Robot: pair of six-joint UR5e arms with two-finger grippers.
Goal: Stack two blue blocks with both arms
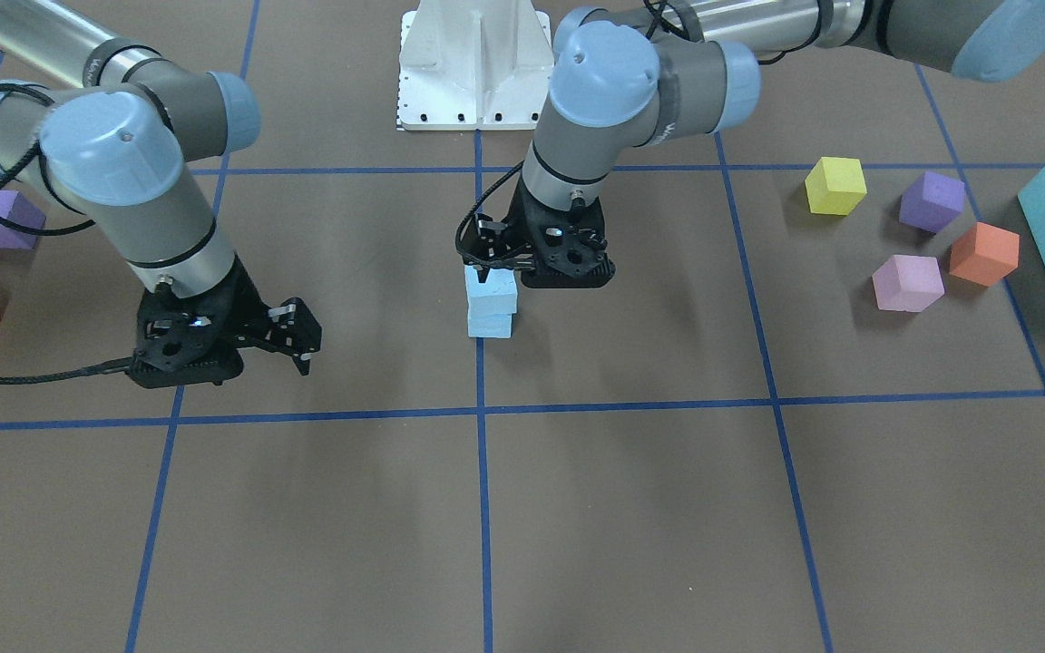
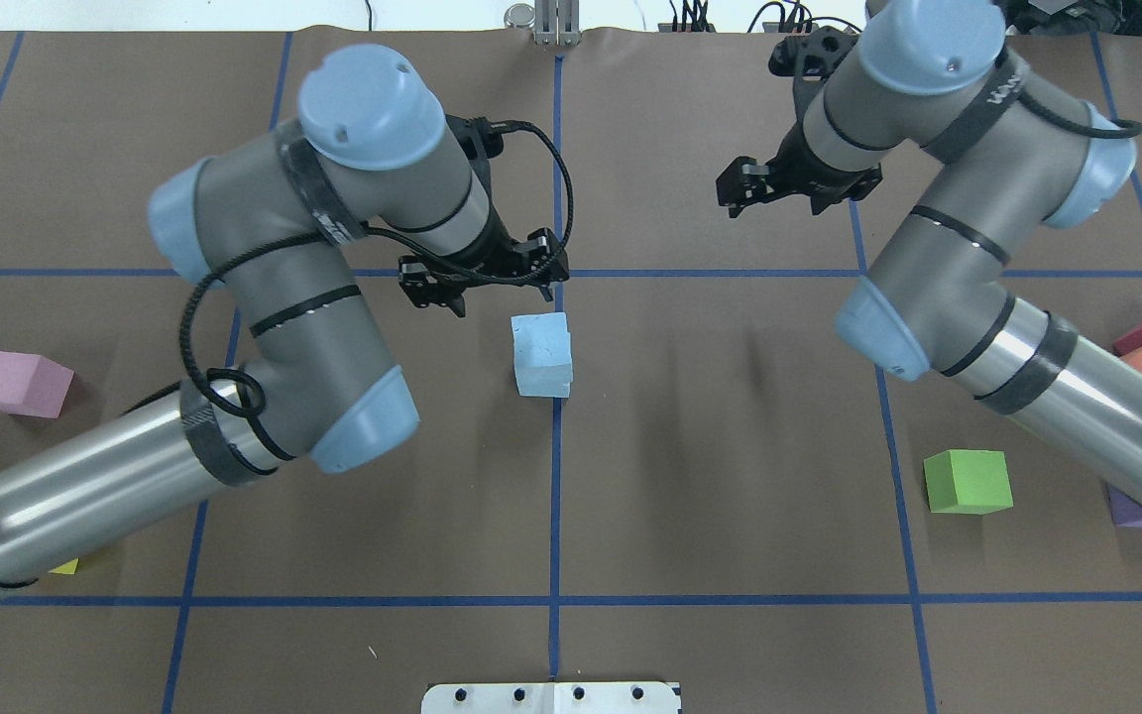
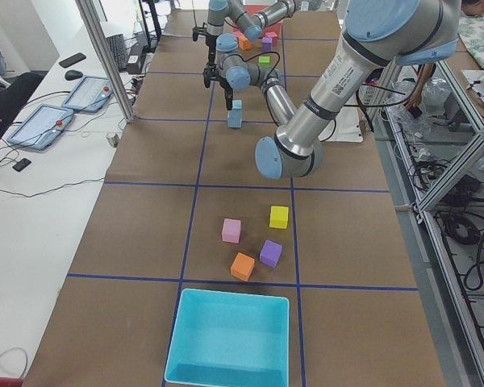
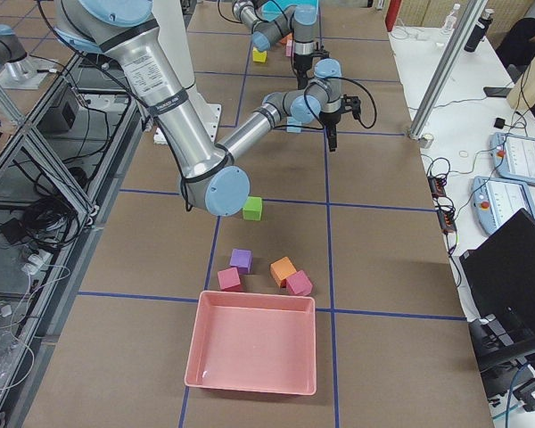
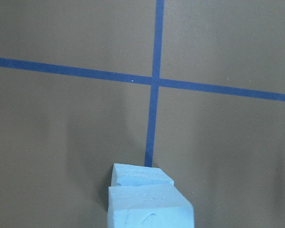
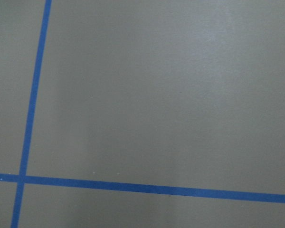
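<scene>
Blue blocks (image 2: 542,355) stacked, left claw (image 2: 492,293) near; green cube (image 2: 968,481) well apart.

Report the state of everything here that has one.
left gripper, open, holding nothing, above the stack.
right gripper, open, holding nothing, off to the side.
upper blue block, resting on the lower one, slightly askew, not gripped.
lower blue block, flat on the table, carrying the upper one.
turquoise bin, upright, empty.
pink bin, upright, empty.
</scene>
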